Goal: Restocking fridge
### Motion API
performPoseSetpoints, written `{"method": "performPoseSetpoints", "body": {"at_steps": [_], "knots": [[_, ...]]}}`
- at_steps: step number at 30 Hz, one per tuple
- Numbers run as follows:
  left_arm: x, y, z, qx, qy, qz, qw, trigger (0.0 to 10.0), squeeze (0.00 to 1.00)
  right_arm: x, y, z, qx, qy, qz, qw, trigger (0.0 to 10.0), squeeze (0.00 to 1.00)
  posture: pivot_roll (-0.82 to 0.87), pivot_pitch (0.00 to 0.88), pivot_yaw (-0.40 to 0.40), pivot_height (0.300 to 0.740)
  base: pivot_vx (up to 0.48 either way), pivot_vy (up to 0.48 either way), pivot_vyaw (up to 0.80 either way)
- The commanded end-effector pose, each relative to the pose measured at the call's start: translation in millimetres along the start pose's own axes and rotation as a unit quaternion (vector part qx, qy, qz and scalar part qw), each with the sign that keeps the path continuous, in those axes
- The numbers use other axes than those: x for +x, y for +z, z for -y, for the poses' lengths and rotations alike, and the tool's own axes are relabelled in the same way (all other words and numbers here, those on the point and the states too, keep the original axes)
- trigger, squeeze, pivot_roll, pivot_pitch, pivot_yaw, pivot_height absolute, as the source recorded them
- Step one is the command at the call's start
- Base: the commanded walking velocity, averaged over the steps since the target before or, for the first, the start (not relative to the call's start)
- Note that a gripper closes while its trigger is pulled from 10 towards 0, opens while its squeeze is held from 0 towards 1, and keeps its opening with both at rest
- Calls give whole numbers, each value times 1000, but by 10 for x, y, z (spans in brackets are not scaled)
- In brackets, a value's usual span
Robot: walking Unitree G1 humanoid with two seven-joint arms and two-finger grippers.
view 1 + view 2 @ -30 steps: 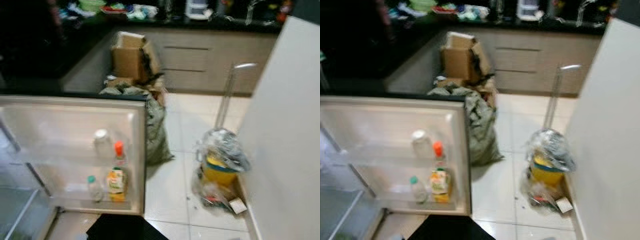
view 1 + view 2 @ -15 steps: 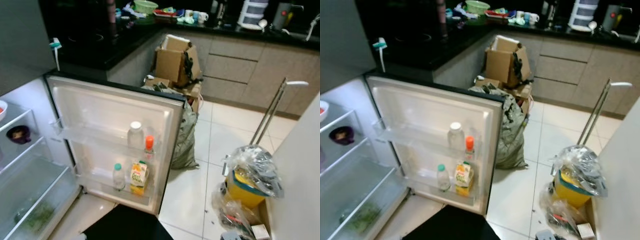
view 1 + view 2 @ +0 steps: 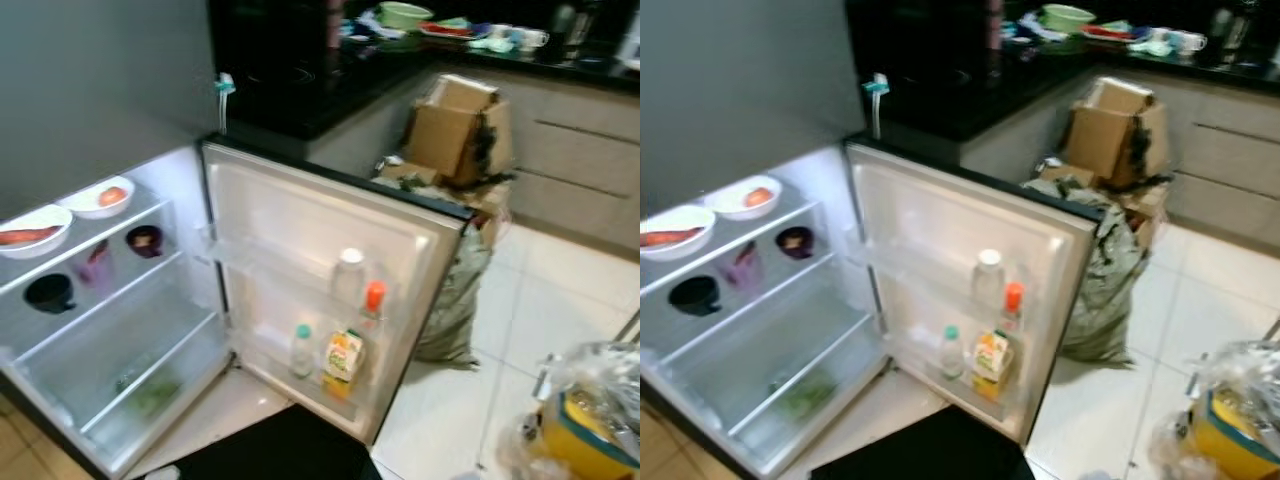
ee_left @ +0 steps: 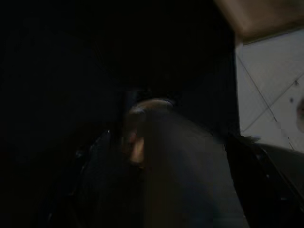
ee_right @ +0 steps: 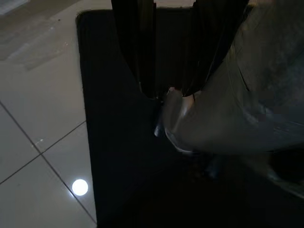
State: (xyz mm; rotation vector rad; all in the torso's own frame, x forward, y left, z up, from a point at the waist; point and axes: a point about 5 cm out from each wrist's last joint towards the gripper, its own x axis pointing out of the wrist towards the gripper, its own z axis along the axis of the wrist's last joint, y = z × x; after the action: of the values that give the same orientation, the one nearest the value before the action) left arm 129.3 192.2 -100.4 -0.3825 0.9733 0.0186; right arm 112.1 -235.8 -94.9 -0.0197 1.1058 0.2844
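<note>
Four bottles and cartons (image 3: 343,358) stand in the open fridge door (image 3: 320,240).

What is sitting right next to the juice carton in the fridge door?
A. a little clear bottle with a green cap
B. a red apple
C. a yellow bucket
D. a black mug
A: on the open white fridge door's bottom shelf, the orange and green juice carton stands beside a small clear bottle with a green cap.

No readable text anywhere, juice carton (image 3: 342,357) in the fridge door (image 3: 330,240) carries a coloured label too blurred to read, cardboard box (image 3: 455,125) shows no legible print
</note>
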Motion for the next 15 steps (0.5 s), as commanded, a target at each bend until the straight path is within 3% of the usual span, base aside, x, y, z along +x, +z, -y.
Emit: {"method": "performPoseSetpoints", "body": {"at_steps": [1, 3, 7, 13, 15], "knots": [[-22, -59, -27, -1, 4, -9, 1000, 10000, 0, 24, 78, -12, -11, 0, 8, 1000, 10000, 0, -115, 0, -51, 740, 0, 0, 775], [-21, -57, -25, 0, 3, -9, 1000, 10000, 0, 22, 73, -8, -12, -2, 8, 1000, 10000, 0, -111, 0, -51, 740, 0, 0, 775], [-19, -54, -21, 0, 1, -9, 1000, 10000, 0, 15, 70, 22, -17, -22, 6, 1000, 10000, 0, -111, 0, -53, 740, 0, -405, 500], [-21, -91, -10, 0, 0, -17, 1000, 10000, 0, -10, 52, 110, -35, -67, -10, 997, 10000, 0, -112, 0, -55, 740, 0, -465, 0], [-24, -95, -21, -4, 9, -16, 1000, 10000, 0, -19, 45, 130, -40, -75, -14, 996, 10000, 0, -112, 0, -55, 740, 0, 0, 0]]}}
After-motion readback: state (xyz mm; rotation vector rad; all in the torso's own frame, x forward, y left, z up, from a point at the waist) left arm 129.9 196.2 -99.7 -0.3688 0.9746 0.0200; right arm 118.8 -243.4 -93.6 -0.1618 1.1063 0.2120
